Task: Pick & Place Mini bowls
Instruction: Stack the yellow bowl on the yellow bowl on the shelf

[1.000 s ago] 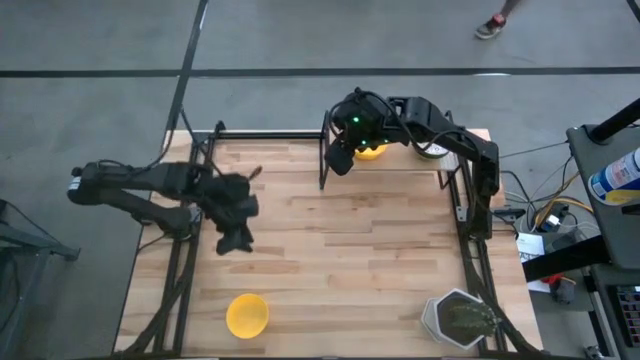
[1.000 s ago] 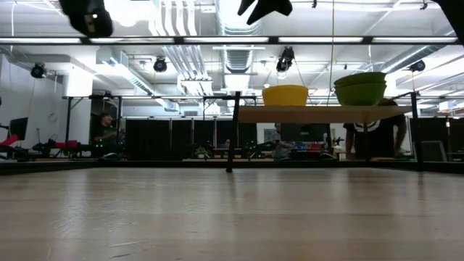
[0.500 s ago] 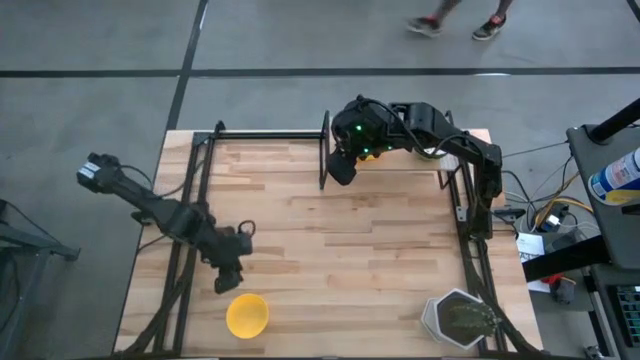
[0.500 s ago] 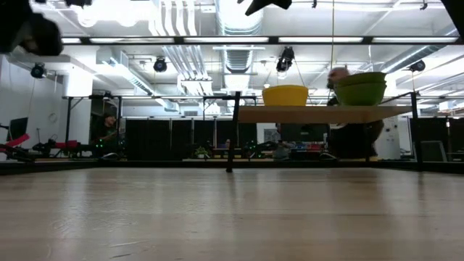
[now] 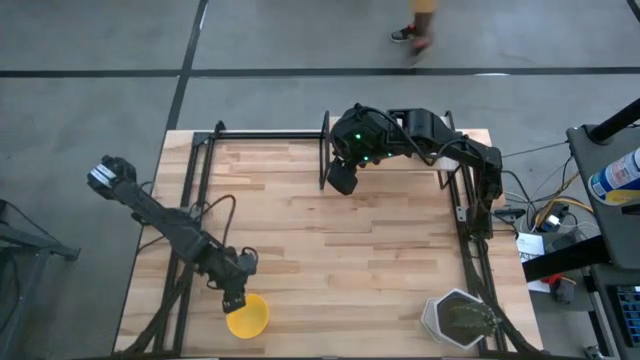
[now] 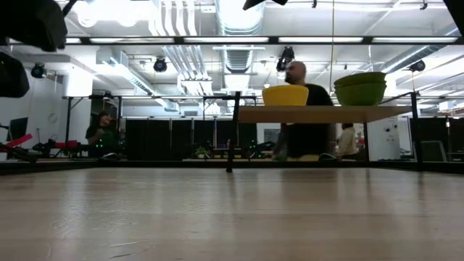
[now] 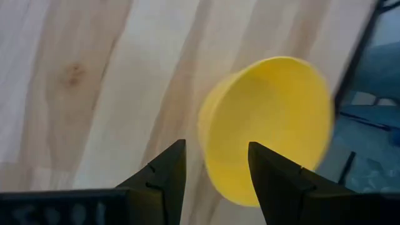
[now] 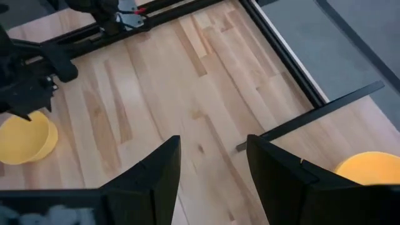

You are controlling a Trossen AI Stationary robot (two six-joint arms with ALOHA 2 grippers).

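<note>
One yellow mini bowl (image 5: 248, 316) stands on its base near the table's near-left corner, large in the left wrist view (image 7: 269, 125). My left gripper (image 5: 235, 296) is open and low, right at the bowl's far-left side; in its wrist view (image 7: 215, 164) the bowl's wall shows between the fingertips, with no touch visible. A second yellow bowl (image 6: 285, 95) (image 8: 369, 169) sits on the raised shelf at the far edge, beside stacked bowls (image 6: 360, 88). My right gripper (image 5: 342, 178) hangs open in the air just in front of that shelf (image 8: 212, 164).
A grey-white hexagonal container (image 5: 460, 318) stands at the near-right corner. Black frame rails (image 5: 465, 215) run along both table sides. The shelf (image 6: 319, 114) stands on thin posts at the far edge. People move about in the room behind (image 6: 301, 109).
My left gripper has swung from the table's left middle toward the near edge and come down beside the yellow bowl, staying open. My right gripper has drifted a little toward the near edge, away from the shelf. A person has walked past beyond the far edge.
</note>
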